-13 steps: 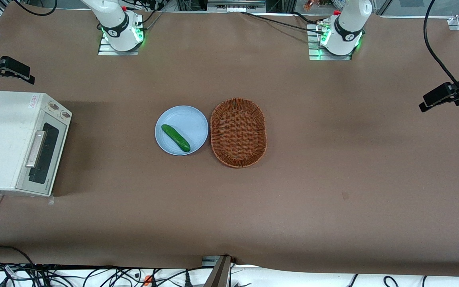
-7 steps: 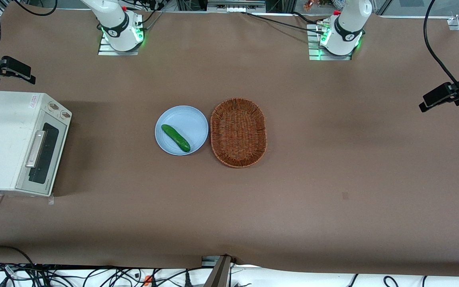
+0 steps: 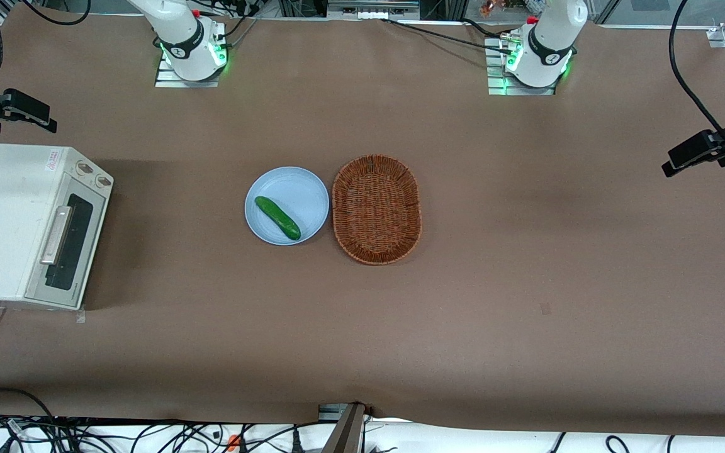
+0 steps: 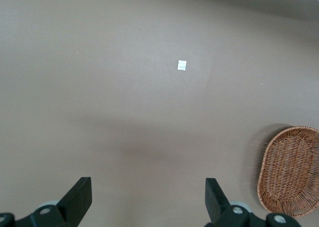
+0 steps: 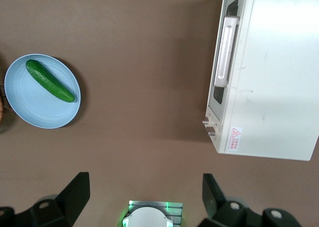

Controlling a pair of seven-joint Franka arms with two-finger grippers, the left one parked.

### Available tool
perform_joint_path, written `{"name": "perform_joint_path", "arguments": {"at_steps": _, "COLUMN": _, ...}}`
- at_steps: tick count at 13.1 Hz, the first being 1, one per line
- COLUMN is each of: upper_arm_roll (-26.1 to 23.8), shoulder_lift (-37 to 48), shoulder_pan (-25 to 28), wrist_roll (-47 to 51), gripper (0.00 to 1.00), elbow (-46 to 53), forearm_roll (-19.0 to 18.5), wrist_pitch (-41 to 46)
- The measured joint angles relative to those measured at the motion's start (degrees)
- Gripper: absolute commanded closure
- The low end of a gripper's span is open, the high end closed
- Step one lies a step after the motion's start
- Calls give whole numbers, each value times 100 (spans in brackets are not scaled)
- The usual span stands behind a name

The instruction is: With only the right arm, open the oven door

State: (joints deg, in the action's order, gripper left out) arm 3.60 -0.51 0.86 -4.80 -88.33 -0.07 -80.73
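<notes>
The toaster oven (image 3: 19, 220) sits at the working arm's end of the table, its door (image 3: 68, 242) shut flush against the body and facing the blue plate (image 3: 303, 189) that holds a cucumber (image 3: 277, 218). The right arm's gripper (image 5: 144, 197) hangs high above the table, farther from the front camera than the oven and well apart from it, fingers (image 5: 77, 192) spread wide with nothing between them. The approach has not yet reached the door, so the job is to line up well: bring the gripper down over the middle of the long silver bar handle (image 5: 223, 51), fingers straddling the bar across its narrow width. A central grip should keep the door from twisting; the pull should then follow the hinge's arc outward and down, lest the light oven slide.
</notes>
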Motion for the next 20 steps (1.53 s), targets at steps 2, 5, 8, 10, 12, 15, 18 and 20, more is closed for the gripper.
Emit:
{"name": "perform_joint_path", "arguments": {"at_steps": 2, "upper_arm_roll": -2, "shoulder_lift": -1, "shoulder_pan": 0, "wrist_roll": 0, "gripper": 0, "elbow": 0, "forearm_roll": -2, "wrist_pitch": 1}}
{"name": "perform_joint_path", "arguments": {"at_steps": 5, "upper_arm_roll": -3, "shoulder_lift": -2, "shoulder_pan": 0, "wrist_roll": 0, "gripper": 0, "elbow": 0, "forearm_roll": -3, "wrist_pitch": 2}}
{"name": "perform_joint_path", "arguments": {"at_steps": 8, "upper_arm_roll": -13, "shoulder_lift": -3, "shoulder_pan": 3, "wrist_roll": 0, "gripper": 0, "elbow": 0, "forearm_roll": -3, "wrist_pitch": 2}}
{"name": "perform_joint_path", "arguments": {"at_steps": 10, "upper_arm_roll": -39, "shoulder_lift": -4, "shoulder_pan": 15, "wrist_roll": 0, "gripper": 0, "elbow": 0, "forearm_roll": -3, "wrist_pitch": 2}}
{"name": "perform_joint_path", "arguments": {"at_steps": 12, "upper_arm_roll": -51, "shoulder_lift": -4, "shoulder_pan": 16, "wrist_roll": 0, "gripper": 0, "elbow": 0, "forearm_roll": -3, "wrist_pitch": 3}}
{"name": "perform_joint_path", "arguments": {"at_steps": 15, "upper_arm_roll": -51, "shoulder_lift": -4, "shoulder_pan": 16, "wrist_roll": 0, "gripper": 0, "elbow": 0, "forearm_roll": -3, "wrist_pitch": 3}}
{"name": "perform_joint_path", "arguments": {"at_steps": 18, "upper_arm_roll": -51, "shoulder_lift": -4, "shoulder_pan": 16, "wrist_roll": 0, "gripper": 0, "elbow": 0, "forearm_roll": -3, "wrist_pitch": 3}}
{"name": "perform_joint_path", "arguments": {"at_steps": 20, "upper_arm_roll": -51, "shoulder_lift": -5, "shoulder_pan": 16, "wrist_roll": 0, "gripper": 3, "elbow": 0, "forearm_roll": -3, "wrist_pitch": 3}}
